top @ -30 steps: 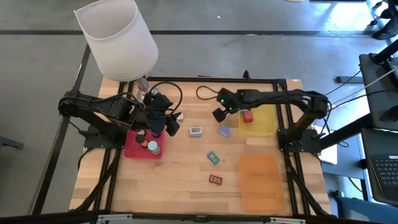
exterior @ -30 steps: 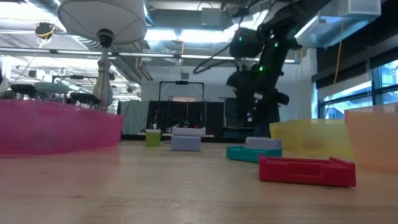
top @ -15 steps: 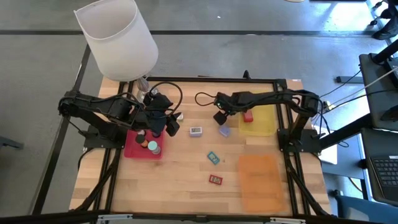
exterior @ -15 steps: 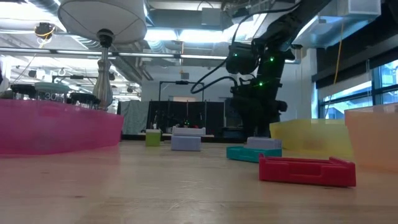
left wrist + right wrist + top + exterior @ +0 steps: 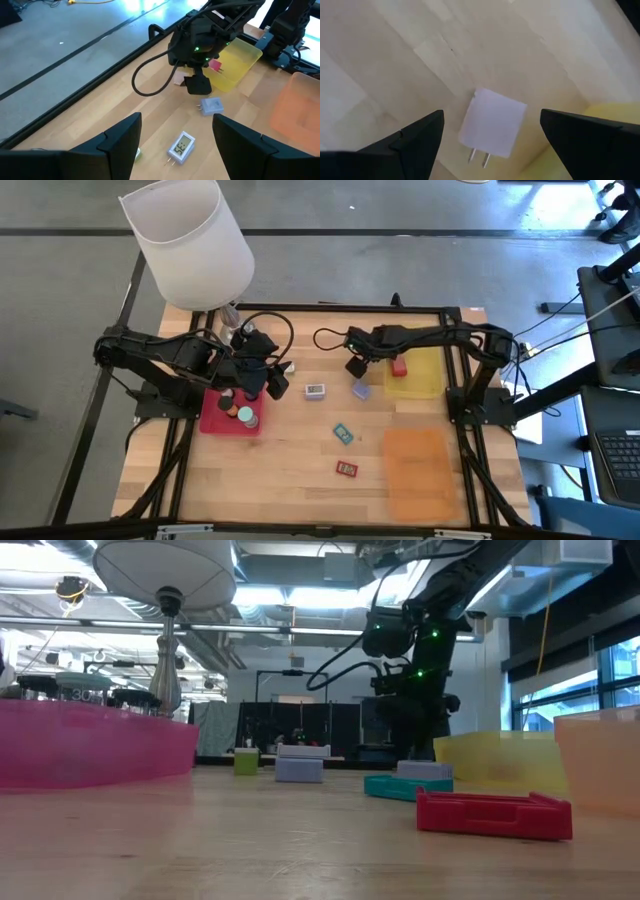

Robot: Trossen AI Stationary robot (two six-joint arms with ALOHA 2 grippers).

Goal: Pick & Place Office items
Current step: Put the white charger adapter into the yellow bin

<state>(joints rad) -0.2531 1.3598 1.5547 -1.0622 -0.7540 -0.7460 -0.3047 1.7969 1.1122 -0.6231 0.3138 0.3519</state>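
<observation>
A: How far along is the sorting looking?

B: Partly done, by the look of it; round black and teal pieces are sitting in the red tray [image 5: 212, 420] on the left, and a red block [image 5: 398, 366] is lying in the yellow tray [image 5: 428, 380]; the orange tray [image 5: 415, 470] is showing nothing inside from above.

A: And what is remaining on the surface [image 5: 300, 470]?

B: Five items are lying loose in the middle: a white clock [image 5: 315, 390], a lavender plug [image 5: 360, 390], a teal piece [image 5: 343, 433], a red piece [image 5: 346, 469] and a small white-and-green block; so a fair share is looking left to do.

A: Which one is being worked?

B: The plug, most likely; the right gripper [image 5: 354, 367] is hanging just above it with its jaws spread wide and gripping nothing; the plug is resting just beside the yellow tray's edge.

A: How is it lying?

B: Flat on the surface, slightly skewed to the boards; in the right wrist view the plug [image 5: 492, 122] is sitting between the two fingers [image 5: 415, 135], its two prongs pointing toward the camera side; its long axis is running body to prongs, roughly across the jaw line.

A: And the left gripper [image 5: 272, 380]?

B: It is waiting over the red tray's far corner, jaws apart and holding nothing, facing the clock.
</observation>
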